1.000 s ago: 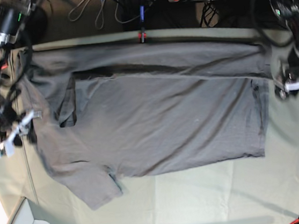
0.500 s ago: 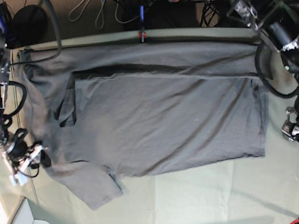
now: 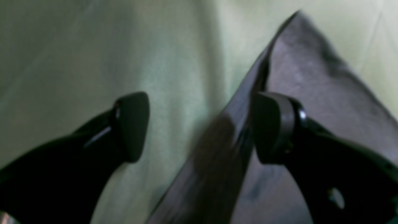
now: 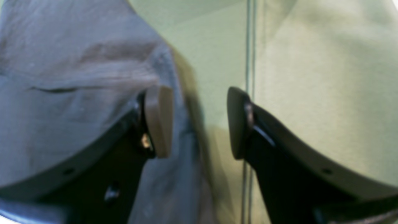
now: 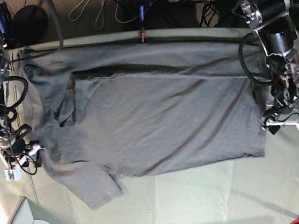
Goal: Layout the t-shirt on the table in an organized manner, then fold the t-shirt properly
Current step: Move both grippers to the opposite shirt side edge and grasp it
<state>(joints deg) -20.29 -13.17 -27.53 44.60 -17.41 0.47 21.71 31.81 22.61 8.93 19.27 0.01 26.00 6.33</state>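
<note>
**Shirt edge between my fingers on both sides, long axis running arm to arm**

My left gripper (image 3: pixel 199 127) is spread wide, and it straddles the hem edge of the plain medium-grey soft cotton t-shirt (image 3: pixel 311 77): one finger hangs over grey cloth, the other over the bare pale green-grey creased cloth covering the counter (image 3: pixel 93 46). The shirt's edge runs up between them and ends in a corner just ahead of the tips. Nothing is pinched; I cannot tell whether the tips touch the fabric.

My right gripper (image 4: pixel 199 123) is also spread, and mirrors this. Its one finger lies over the shirt's shoulder end, the other over bare counter, with the cloth's edge just inside the gap. It holds nothing either.

From the base view, my left gripper (image 5: pixel 286 122) sits at the hem's lower corner and my right gripper (image 5: pixel 20 159) beside the lower sleeve. The t-shirt (image 5: pixel 155 116) lies flat between them, its long axis running straight from one gripper to the other, collar end toward my right. The far long side already looks folded inward.

I judge the next move depends on this: each arm is nearest its own end, so both must close on the near long edge together.
</note>
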